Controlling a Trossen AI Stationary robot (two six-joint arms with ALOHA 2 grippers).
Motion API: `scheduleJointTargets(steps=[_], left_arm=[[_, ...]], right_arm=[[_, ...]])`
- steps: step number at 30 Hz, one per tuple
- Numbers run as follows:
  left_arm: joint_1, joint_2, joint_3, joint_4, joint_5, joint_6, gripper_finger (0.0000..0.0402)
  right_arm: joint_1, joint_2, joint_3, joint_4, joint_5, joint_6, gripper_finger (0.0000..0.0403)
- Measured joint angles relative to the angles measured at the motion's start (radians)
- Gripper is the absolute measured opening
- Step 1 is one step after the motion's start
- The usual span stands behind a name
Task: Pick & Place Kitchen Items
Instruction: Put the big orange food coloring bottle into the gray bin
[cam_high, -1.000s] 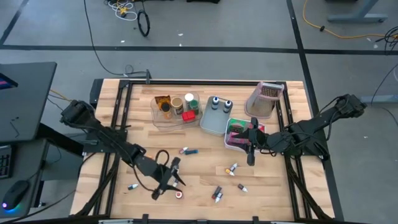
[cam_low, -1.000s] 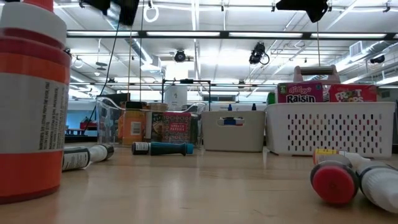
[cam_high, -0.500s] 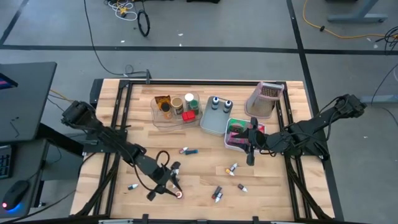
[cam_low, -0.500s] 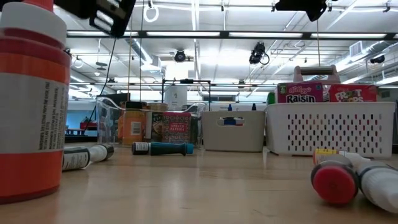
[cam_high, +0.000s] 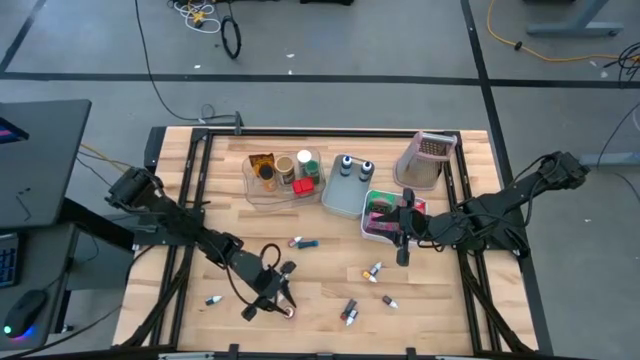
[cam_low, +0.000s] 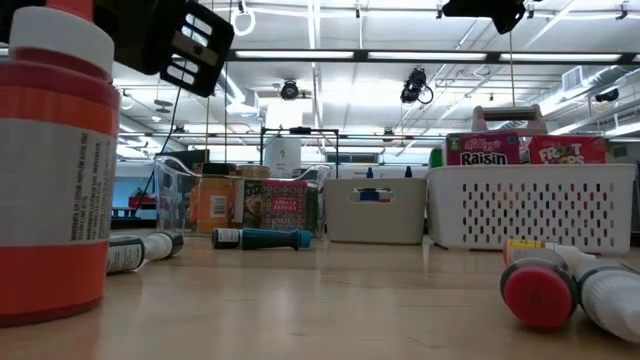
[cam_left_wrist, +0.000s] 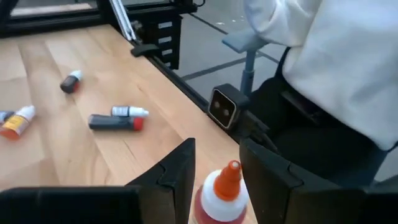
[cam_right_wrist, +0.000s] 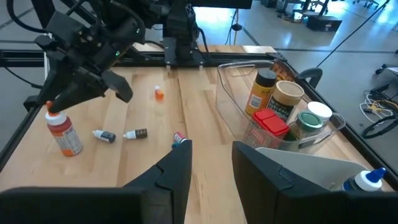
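Near the table's front edge, the left gripper sits over an upright orange-and-white bottle — its two fingers flank the bottle's orange tip with a gap only on the left side, so the jaws are spread and not pinching it. Across the bare wood lie small bottles: a dark one with a red end, a teal-capped one and a red-capped one. At the back, the clear bin holds lidded jars and a red-lidded container; the white perforated bin holds a Raisin box. Over by the white bin, the right gripper hangs above the table with jaws parted and nothing between them — its arm waits
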Motion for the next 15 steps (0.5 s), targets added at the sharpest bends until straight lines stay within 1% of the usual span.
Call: scheduleJointTargets(steps=[5, 10, 15], left_arm=[[0.003, 0.016, 0.000, -0.020, 0.001, -0.022, 0.0135], [0.003, 0.042, 0.001, -0.021, 0.006, 0.020, 0.0135], [0.003, 0.043, 0.001, -0.015, 0.002, 0.045, 0.0133]], right_arm=[[0.000, 0.000, 0.000, 0.000, 0.000, 0.000, 0.0123], [0.000, 0.000, 0.000, 0.004, 0.000, 0.000, 0.0123], [0.000, 0.000, 0.000, 0.008, 0.000, 0.000, 0.0123]])
